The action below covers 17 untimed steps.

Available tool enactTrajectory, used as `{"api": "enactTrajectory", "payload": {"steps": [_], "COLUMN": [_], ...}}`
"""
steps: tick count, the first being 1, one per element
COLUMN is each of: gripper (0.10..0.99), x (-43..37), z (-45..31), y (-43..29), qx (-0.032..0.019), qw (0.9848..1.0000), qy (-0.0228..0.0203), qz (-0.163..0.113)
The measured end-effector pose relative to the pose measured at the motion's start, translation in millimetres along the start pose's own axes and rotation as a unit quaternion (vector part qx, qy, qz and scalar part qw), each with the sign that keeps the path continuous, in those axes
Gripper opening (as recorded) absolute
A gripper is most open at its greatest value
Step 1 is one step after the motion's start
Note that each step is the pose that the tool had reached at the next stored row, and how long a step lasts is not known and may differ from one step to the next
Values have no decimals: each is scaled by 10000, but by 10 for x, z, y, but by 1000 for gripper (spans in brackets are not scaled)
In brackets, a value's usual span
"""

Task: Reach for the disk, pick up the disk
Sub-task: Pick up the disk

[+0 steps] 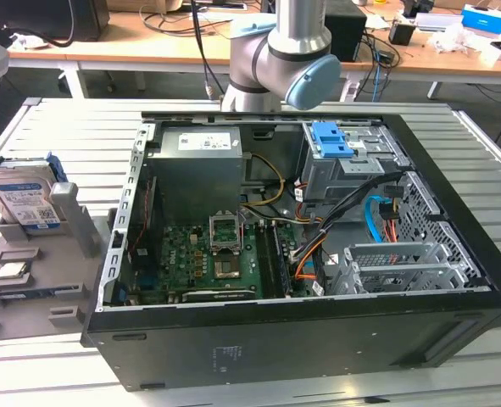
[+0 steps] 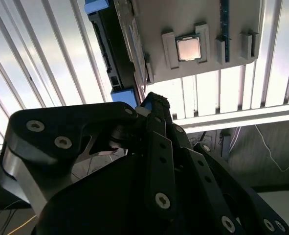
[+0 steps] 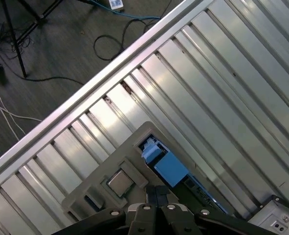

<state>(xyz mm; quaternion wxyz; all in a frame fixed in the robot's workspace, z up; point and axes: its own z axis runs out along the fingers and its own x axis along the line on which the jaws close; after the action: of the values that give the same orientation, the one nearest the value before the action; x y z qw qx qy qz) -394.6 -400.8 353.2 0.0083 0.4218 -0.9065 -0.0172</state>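
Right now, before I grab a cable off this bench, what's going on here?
A robot arm is after the disk, which stands in a grey holder beside the open computer case, at the exterior view's left. In the first wrist view the gripper hangs above that holder, close to the disk's blue rail and a small square chip. The disk is not yet picked up.

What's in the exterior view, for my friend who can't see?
A flat silver-grey metal hard drive with blue side rails stands in a grey holder at the exterior view's left, beside an open black computer case. A grey-and-blue robot arm rises behind it.
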Motion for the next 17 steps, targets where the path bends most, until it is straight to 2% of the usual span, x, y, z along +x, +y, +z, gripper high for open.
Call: {"api": "enactTrajectory", "payload": {"steps": [7,17], "gripper": [106,106], "x": [0,0], "z": [0,0], "y": [0,0], "qx": [0,0], "qw": [9993,9969], "qy": [14,31], "qz": [-361,-791]}}
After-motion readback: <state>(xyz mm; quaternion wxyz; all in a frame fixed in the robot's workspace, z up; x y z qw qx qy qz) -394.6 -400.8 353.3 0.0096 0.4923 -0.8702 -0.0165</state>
